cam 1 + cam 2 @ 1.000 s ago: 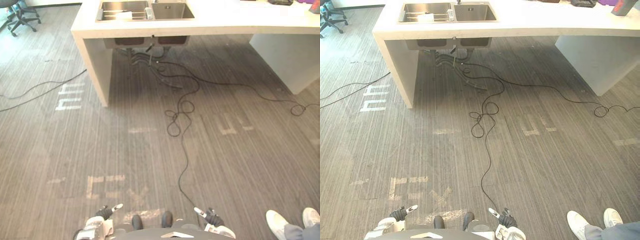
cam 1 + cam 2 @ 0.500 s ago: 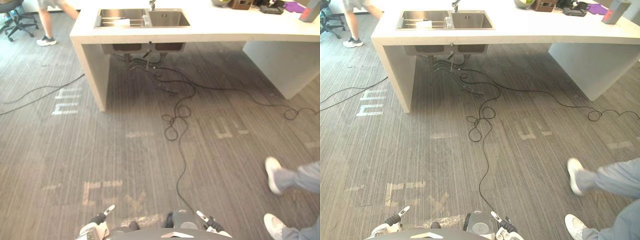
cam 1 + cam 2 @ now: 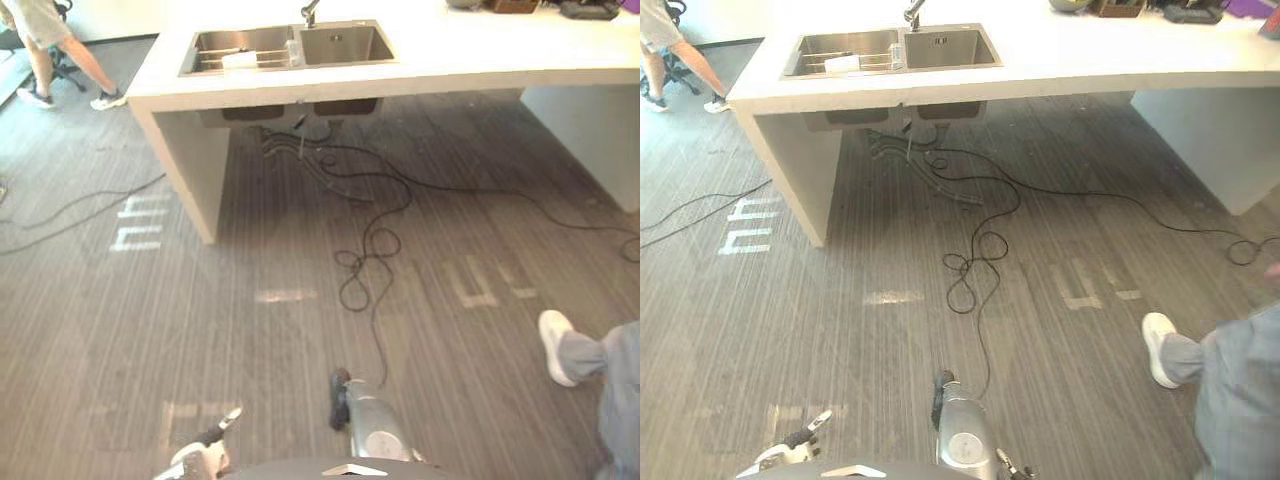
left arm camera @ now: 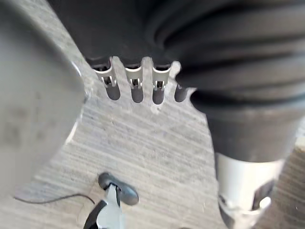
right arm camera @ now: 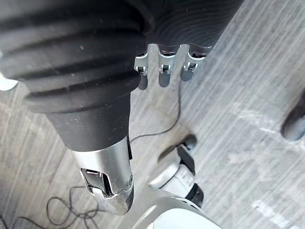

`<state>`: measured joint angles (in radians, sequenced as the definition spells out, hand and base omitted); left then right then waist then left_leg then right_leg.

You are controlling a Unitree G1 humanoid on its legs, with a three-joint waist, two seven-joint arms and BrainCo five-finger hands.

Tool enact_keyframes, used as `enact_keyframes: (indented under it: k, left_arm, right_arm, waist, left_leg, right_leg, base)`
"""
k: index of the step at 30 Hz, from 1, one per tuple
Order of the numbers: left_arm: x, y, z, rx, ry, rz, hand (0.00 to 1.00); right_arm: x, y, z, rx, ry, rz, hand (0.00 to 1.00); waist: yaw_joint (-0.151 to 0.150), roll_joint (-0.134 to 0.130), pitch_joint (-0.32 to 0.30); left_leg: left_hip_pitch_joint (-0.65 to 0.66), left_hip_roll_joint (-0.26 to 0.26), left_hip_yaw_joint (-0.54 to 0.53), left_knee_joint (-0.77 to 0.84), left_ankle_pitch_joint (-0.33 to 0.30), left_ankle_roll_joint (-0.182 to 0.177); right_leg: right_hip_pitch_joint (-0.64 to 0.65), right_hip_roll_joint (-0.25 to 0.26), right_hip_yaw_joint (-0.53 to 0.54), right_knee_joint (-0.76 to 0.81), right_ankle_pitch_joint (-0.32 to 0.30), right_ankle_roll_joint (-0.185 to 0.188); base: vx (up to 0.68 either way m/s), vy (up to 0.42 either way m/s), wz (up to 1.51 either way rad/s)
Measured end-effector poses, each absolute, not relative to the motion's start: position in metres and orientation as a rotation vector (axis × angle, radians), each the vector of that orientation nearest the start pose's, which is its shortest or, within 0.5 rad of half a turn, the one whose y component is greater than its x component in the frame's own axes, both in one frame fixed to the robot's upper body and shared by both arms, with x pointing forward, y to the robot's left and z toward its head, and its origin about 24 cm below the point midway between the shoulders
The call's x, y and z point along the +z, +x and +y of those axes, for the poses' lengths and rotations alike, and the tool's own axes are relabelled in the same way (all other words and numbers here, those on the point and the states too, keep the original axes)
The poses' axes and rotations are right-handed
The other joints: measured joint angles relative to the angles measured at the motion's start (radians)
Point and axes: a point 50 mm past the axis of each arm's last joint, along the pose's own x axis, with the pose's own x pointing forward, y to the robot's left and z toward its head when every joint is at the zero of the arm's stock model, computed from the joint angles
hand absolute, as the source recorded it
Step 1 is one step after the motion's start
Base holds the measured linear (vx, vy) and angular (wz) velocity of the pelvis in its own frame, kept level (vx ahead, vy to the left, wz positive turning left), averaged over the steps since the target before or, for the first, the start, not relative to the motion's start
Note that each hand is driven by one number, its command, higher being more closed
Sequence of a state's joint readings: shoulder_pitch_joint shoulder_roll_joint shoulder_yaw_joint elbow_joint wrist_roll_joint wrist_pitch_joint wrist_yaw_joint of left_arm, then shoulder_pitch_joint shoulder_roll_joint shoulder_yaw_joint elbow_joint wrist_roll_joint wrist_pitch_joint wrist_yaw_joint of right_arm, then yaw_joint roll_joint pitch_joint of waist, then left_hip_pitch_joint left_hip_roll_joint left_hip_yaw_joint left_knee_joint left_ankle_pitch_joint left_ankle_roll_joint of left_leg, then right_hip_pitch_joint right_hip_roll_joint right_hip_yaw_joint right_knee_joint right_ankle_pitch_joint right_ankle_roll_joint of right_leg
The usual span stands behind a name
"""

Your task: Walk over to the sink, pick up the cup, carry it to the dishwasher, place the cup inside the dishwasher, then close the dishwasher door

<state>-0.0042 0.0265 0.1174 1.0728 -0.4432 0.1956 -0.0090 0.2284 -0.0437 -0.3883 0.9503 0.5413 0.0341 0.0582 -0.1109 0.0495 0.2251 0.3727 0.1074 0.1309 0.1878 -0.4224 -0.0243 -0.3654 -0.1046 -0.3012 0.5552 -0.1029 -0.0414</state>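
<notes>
Grey striped floor (image 3: 200, 330) with pale tape marks. White counter (image 3: 480, 55) runs across the far side. Double sink (image 3: 345, 45) set in its left end, faucet (image 3: 311, 12) behind.

One person far left (image 3: 50, 40), legs only. Another near right (image 3: 610, 380), grey trousers, white shoe (image 3: 555, 345) toe-up.

Left hand (image 4: 136, 88) low, near left, over the floor: fingers hang loose, spread, nothing in them. Right hand (image 5: 163, 71) low, near right: fingers loose, empty too.

White item (image 3: 240, 60) lies on the left basin's rack. Cup (image 3: 293, 50): probably that white item on the rack, too small to be sure, far from both hands.
</notes>
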Motion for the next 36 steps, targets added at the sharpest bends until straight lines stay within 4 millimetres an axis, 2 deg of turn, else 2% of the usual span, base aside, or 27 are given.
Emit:
enact_keyframes:
  k: [2,4,5,6,8,9,11,12,13,14,15,17,18,19,20,21,22,23,25,26,27,28,30,32,33,34,36]
  left_arm:
    - [-0.162,0.116,0.164,0.313,-0.498,1.181,0.00]
    - [-0.161,0.119,0.161,0.319,-0.524,1.160,0.00]
    - [-0.160,0.122,0.158,0.326,-0.559,1.130,0.00]
    - [-0.157,0.127,0.157,0.323,-0.566,1.096,0.00]
    - [-0.154,0.135,0.156,0.316,-0.564,1.054,0.00]
    - [-0.150,0.142,0.157,0.307,-0.560,1.025,0.00]
    - [-0.147,0.149,0.156,0.289,-0.554,1.004,0.00]
    - [-0.146,0.153,0.156,0.276,-0.554,0.993,0.00]
    - [-0.145,0.154,0.155,0.260,-0.549,0.983,0.00]
    - [-0.144,0.155,0.155,0.252,-0.544,0.976,0.00]
    - [-0.143,0.157,0.154,0.243,-0.544,0.959,0.00]
    - [-0.139,0.163,0.157,0.236,-0.541,0.925,0.00]
    - [-0.139,0.164,0.161,0.236,-0.524,0.928,0.00]
    - [-0.141,0.161,0.166,0.233,-0.502,0.953,0.00]
    - [-0.141,0.160,0.171,0.241,-0.489,0.960,0.00]
    - [-0.142,0.157,0.178,0.260,-0.468,0.974,0.00]
    - [-0.142,0.158,0.183,0.272,-0.460,0.973,0.00]
    - [-0.140,0.161,0.189,0.282,-0.449,0.962,0.00]
    - [-0.139,0.162,0.192,0.302,-0.449,0.962,0.00]
    - [-0.140,0.159,0.192,0.322,-0.465,0.971,0.00]
    - [-0.141,0.159,0.191,0.329,-0.476,0.970,0.00]
    - [-0.141,0.157,0.188,0.347,-0.502,0.953,0.00]
    - [-0.138,0.156,0.190,0.400,-0.520,0.888,0.00]
    - [-0.117,0.178,0.194,0.475,-0.544,0.691,0.00]
    - [-0.094,0.198,0.200,0.523,-0.560,0.516,0.00]
    - [-0.080,0.208,0.204,0.546,-0.560,0.420,0.00]
    - [-0.026,0.237,0.219,0.653,-0.536,0.081,0.00]
  right_arm:
    - [-0.161,0.049,-0.218,-0.695,0.662,0.986,0.00]
    - [-0.159,0.052,-0.220,-0.672,0.639,0.962,0.00]
    - [-0.157,0.054,-0.222,-0.653,0.621,0.942,0.00]
    - [-0.156,0.057,-0.225,-0.636,0.603,0.929,0.00]
    - [-0.154,0.066,-0.227,-0.614,0.592,0.911,0.00]
    - [-0.153,0.075,-0.225,-0.611,0.623,0.888,0.00]
    - [-0.151,0.089,-0.225,-0.607,0.654,0.853,0.00]
    - [-0.148,0.102,-0.225,-0.592,0.663,0.822,0.00]
    - [-0.145,0.113,-0.224,-0.576,0.669,0.797,0.00]
    - [-0.144,0.117,-0.224,-0.570,0.670,0.789,0.00]
    - [-0.143,0.122,-0.224,-0.563,0.667,0.782,0.00]
    - [-0.144,0.120,-0.225,-0.561,0.663,0.798,0.00]
    - [-0.148,0.113,-0.226,-0.573,0.662,0.835,0.00]
    - [-0.151,0.106,-0.226,-0.574,0.658,0.874,0.00]
    - [-0.153,0.100,-0.226,-0.580,0.660,0.903,0.00]
    - [-0.156,0.097,-0.219,-0.559,0.668,0.940,0.00]
    - [-0.157,0.097,-0.216,-0.553,0.673,0.952,0.00]
    - [-0.158,0.095,-0.215,-0.562,0.689,0.966,0.00]
    - [-0.159,0.091,-0.221,-0.599,0.699,0.971,0.00]
    - [-0.160,0.089,-0.221,-0.608,0.702,0.979,0.00]
    - [-0.159,0.090,-0.224,-0.610,0.693,0.973,0.00]
    - [-0.157,0.095,-0.226,-0.603,0.680,0.953,0.00]
    - [-0.152,0.109,-0.230,-0.585,0.645,0.912,0.00]
    - [-0.150,0.115,-0.234,-0.589,0.635,0.900,0.00]
    - [-0.149,0.116,-0.236,-0.596,0.642,0.893,0.00]
    - [-0.149,0.116,-0.238,-0.605,0.649,0.888,0.00]
    - [-0.150,0.107,-0.241,-0.644,0.673,0.883,0.00]
  waist:
    - [0.002,-0.007,-0.004]
    - [-0.010,-0.005,-0.007]
    - [-0.011,0.006,-0.009]
    - [-0.010,0.013,-0.012]
    - [0.000,0.025,-0.008]
    - [0.007,0.019,-0.004]
    - [0.031,0.014,-0.001]
    - [0.053,0.011,0.000]
    - [0.053,0.003,0.005]
    - [0.055,-0.001,0.009]
    - [0.071,0.002,0.013]
    - [0.092,0.014,0.022]
    - [0.090,0.016,0.029]
    - [0.089,0.025,0.036]
    - [0.089,0.007,0.045]
    - [0.087,-0.015,0.041]
    - [0.085,-0.027,0.040]
    - [0.085,-0.033,0.042]
    - [0.093,-0.058,0.047]
    - [0.096,-0.081,0.044]
    - [0.095,-0.086,0.043]
    - [0.088,-0.085,0.042]
    - [0.070,-0.077,0.044]
    - [0.067,-0.060,0.053]
    - [0.067,-0.048,0.060]
    - [0.064,-0.039,0.065]
    - [0.051,-0.010,0.076]
  left_leg:
    - [-0.049,0.009,-0.026,0.132,0.086,-0.036]
    - [-0.160,0.031,-0.059,0.373,0.186,-0.141]
    - [-0.288,0.080,-0.078,0.622,0.326,-0.218]
    - [-0.373,0.114,-0.063,0.776,0.347,-0.206]
    - [-0.479,0.161,-0.020,0.943,0.324,-0.171]
    - [-0.549,0.163,0.026,0.936,0.269,-0.105]
    - [-0.585,0.141,0.098,0.770,0.220,-0.061]
    - [-0.596,0.116,0.153,0.566,0.207,-0.032]
    - [-0.603,0.069,0.172,0.325,0.230,-0.025]
    - [-0.604,0.045,0.168,0.207,0.260,-0.029]
    - [-0.614,0.029,0.156,0.010,0.320,-0.049]
    - [-0.657,0.048,0.115,-0.072,0.339,-0.066]
    - [-0.662,0.061,0.120,-0.068,0.340,-0.066]
    - [-0.637,0.057,0.109,-0.083,0.386,-0.046]
    - [-0.620,0.048,0.107,-0.078,0.467,-0.041]
    - [-0.617,0.019,0.109,-0.046,0.516,-0.014]
    - [-0.636,0.009,0.101,-0.016,0.514,-0.013]
    - [-0.678,-0.013,0.084,0.055,0.491,0.011]
    - [-0.684,-0.057,0.090,0.126,0.441,0.059]
    - [-0.656,-0.105,0.114,0.137,0.392,0.078]
    - [-0.632,-0.133,0.129,0.144,0.359,0.088]
    - [-0.589,-0.154,0.151,0.134,0.327,0.095]
    - [-0.521,-0.160,0.168,0.108,0.307,0.110]
    - [-0.435,-0.159,0.169,0.047,0.297,0.115]
    - [-0.401,-0.154,0.161,0.016,0.295,0.112]
    - [-0.389,-0.149,0.150,0.010,0.292,0.107]
    - [-0.356,-0.112,0.095,0.005,0.276,0.082]
  right_leg:
    - [0.017,-0.008,-0.017,0.026,-0.040,-0.011]
    - [0.077,-0.006,-0.042,-0.011,-0.063,-0.015]
    - [0.150,0.012,-0.070,-0.080,-0.073,-0.017]
    - [0.195,0.030,-0.084,-0.120,-0.079,-0.019]
    - [0.280,0.059,-0.103,-0.187,-0.080,-0.017]
    - [0.355,0.071,-0.112,-0.250,-0.081,-0.015]
    - [0.408,0.067,-0.104,-0.300,-0.074,0.001]
    - [0.432,0.052,-0.093,-0.321,-0.076,0.011]
    - [0.448,0.023,-0.085,-0.327,-0.083,0.021]
    - [0.455,0.009,-0.074,-0.328,-0.090,0.029]
    - [0.462,-0.005,-0.046,-0.335,-0.100,0.044]
    - [0.482,-0.008,-0.011,-0.343,-0.118,0.082]
    - [0.522,-0.012,0.006,-0.343,-0.139,0.124]
    - [0.578,-0.011,0.021,-0.351,-0.165,0.158]
    - [0.602,-0.025,0.035,-0.355,-0.177,0.169]
    - [0.621,-0.052,0.075,-0.367,-0.178,0.145]
    - [0.621,-0.060,0.087,-0.368,-0.168,0.128]
    - [0.605,-0.073,0.101,-0.354,-0.136,0.102]
    - [0.582,-0.139,0.120,-0.266,-0.115,0.138]
    - [0.544,-0.205,0.137,-0.133,-0.104,0.186]
    - [0.483,-0.251,0.164,0.006,-0.057,0.221]
    - [0.388,-0.289,0.217,0.199,0.041,0.236]
    - [0.239,-0.278,0.246,0.479,0.010,0.216]
    - [0.125,-0.259,0.143,0.575,-0.074,0.130]
    - [0.073,-0.251,0.076,0.529,-0.126,0.086]
    - [0.054,-0.246,0.043,0.480,-0.148,0.077]
    - [0.028,-0.214,-0.043,0.195,-0.168,0.082]
  base:
    - [0.38,-0.239,-0.05]
    - [0.46,-0.245,0.29]
    - [0.37,-0.119,0.49]
    - [0.38,-0.092,0.50]
    - [0.37,-0.056,0.39]
    - [0.42,-0.049,0.31]
    - [0.27,-0.006,-0.09]
    - [0.30,0.054,-0.35]
    - [0.32,0.075,-0.31]
    - [0.34,0.114,-0.31]
    - [0.37,0.148,-0.49]
    - [0.46,0.241,-0.56]
    - [0.63,0.393,-0.45]
    - [0.55,0.344,-0.43]
    - [0.60,0.336,-0.40]
    - [0.35,0.177,-0.26]
    - [0.65,0.354,-0.04]
    - [0.50,0.319,0.20]
    - [0.55,0.341,0.15]
    - [0.48,0.282,0.00]
    - [0.57,0.338,-0.14]
    - [0.46,0.256,-0.24]
    - [0.38,0.154,-0.28]
    - [0.41,0.106,-0.20]
    - [0.46,0.064,0.01]
    - [0.37,0.009,0.21]
    - [0.33,-0.109,0.56]
